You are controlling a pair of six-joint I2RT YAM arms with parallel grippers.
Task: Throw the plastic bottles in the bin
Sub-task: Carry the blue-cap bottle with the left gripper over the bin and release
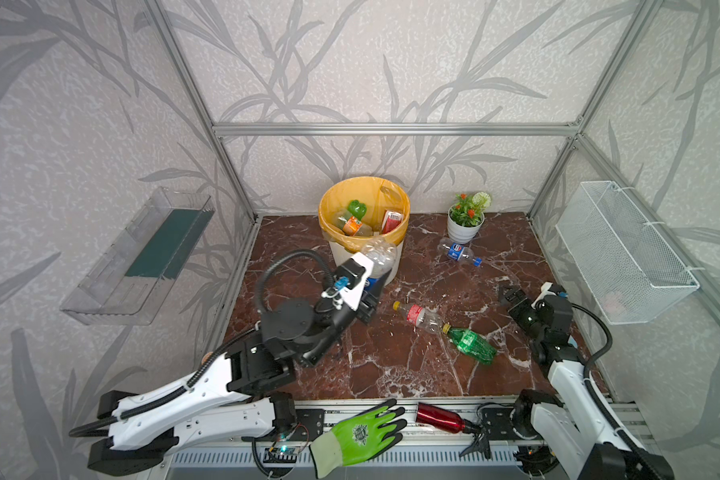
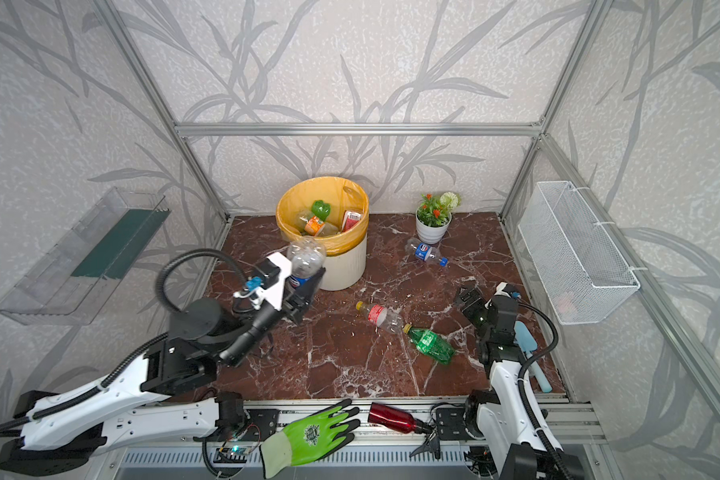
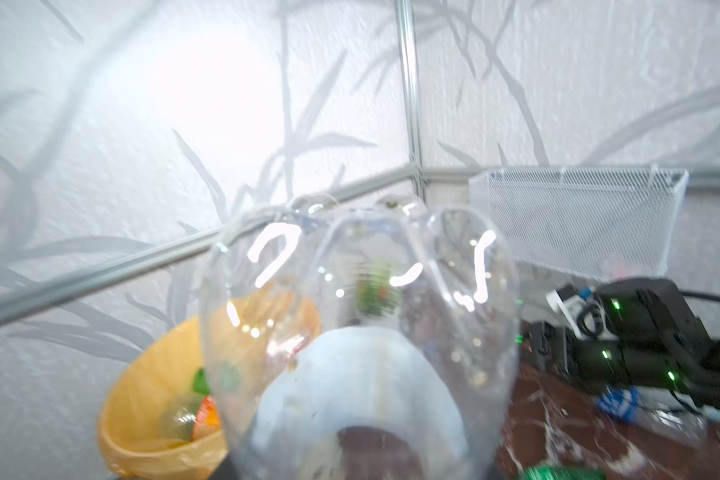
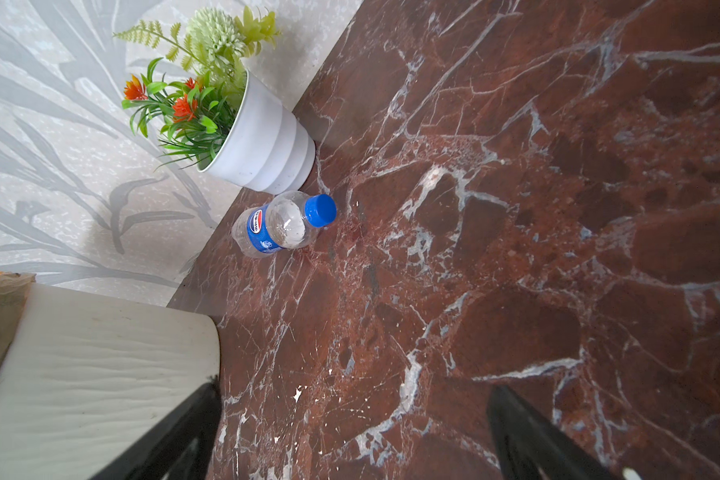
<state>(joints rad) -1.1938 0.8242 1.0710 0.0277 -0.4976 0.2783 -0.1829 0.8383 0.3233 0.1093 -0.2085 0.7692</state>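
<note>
Marble tabletop (image 4: pixel 516 249) — blue-label bottle (image 4: pixel 279 222) (Pepsi) beside pot (image 4: pixel 267 141).

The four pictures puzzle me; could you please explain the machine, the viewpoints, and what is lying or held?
It is a two-armed robot. Two pictures look down from two overhead cameras; two come from cameras on the wrists. The left gripper is shut on a clear bottle, raised near the bin, which holds several bottles. The right gripper hangs open, empty. On the table lie a blue-label bottle by a flower pot, a red-label bottle and a green bottle.
</note>
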